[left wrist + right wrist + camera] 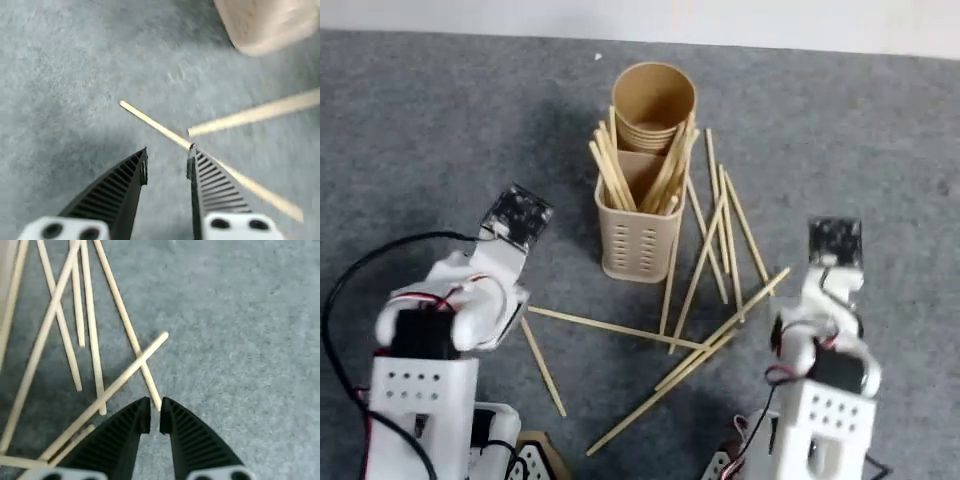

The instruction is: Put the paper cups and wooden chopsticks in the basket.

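Note:
A beige perforated basket (638, 238) stands at the middle of the grey carpet. Several wooden chopsticks (620, 170) stand in it, and a stack of brown paper cups (653, 100) sits at its far side. More chopsticks (705, 255) lie scattered to its right and in front. My left gripper (168, 165) hangs open just over a loose chopstick (155, 125) that runs past one fingertip (193, 161); a corner of the basket (270, 22) lies beyond. My right gripper (155, 415) is shut to a thin slit, empty, with the end of a chopstick (127, 330) lying at its tips.
The left arm (470, 300) is in front of the basket to the left, and the right arm (825, 300) in front to the right. Crossed chopsticks (690, 365) lie on the carpet between the arms. A white wall edge (820, 20) bounds the far side.

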Tool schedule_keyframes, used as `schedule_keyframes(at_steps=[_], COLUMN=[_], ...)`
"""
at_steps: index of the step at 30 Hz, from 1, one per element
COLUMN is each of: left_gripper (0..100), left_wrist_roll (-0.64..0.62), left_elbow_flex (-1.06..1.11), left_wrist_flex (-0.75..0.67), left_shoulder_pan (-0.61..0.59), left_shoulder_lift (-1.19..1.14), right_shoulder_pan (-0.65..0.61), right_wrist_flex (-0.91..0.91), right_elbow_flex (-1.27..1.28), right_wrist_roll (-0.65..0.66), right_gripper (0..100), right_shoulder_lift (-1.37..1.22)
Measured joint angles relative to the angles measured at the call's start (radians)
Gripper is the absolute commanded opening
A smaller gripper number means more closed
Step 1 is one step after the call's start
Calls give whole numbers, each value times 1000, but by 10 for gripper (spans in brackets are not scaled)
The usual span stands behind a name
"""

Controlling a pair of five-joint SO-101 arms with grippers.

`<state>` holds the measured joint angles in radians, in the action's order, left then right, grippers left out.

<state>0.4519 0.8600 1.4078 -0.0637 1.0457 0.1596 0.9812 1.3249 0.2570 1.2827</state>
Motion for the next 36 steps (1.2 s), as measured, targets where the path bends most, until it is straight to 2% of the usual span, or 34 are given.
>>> schedule_keyframes(at_steps=[3, 6, 10, 14, 19, 26, 32, 36], left_gripper=[152, 171, 249, 236, 237, 235, 235, 235], left_wrist_roll=[212, 396, 529, 644, 666, 669, 658, 605], left_elbow_flex=[-66, -81, -83, -58, -18, -18, -20, -54], left_wrist_flex=[181, 264, 281, 212, -40, -250, -365, -404], left_shoulder_pan=[-2, -20, -124, -187, -160, -31, 20, 31], left_shoulder_lift=[2, 2, -46, -221, -503, -818, -933, -962], right_shoulder_pan=[9, 29, 35, 37, 37, 37, 37, 37], right_wrist_flex=[2, 68, 114, 75, 71, 71, 71, 68], right_elbow_flex=[149, 261, 321, 328, 342, 342, 342, 342], right_wrist_roll=[26, 37, 51, 51, 51, 26, 26, 26], right_gripper=[44, 44, 44, 44, 44, 44, 44, 44], right_shoulder_lift=[198, 410, 512, 509, 535, 537, 537, 537])
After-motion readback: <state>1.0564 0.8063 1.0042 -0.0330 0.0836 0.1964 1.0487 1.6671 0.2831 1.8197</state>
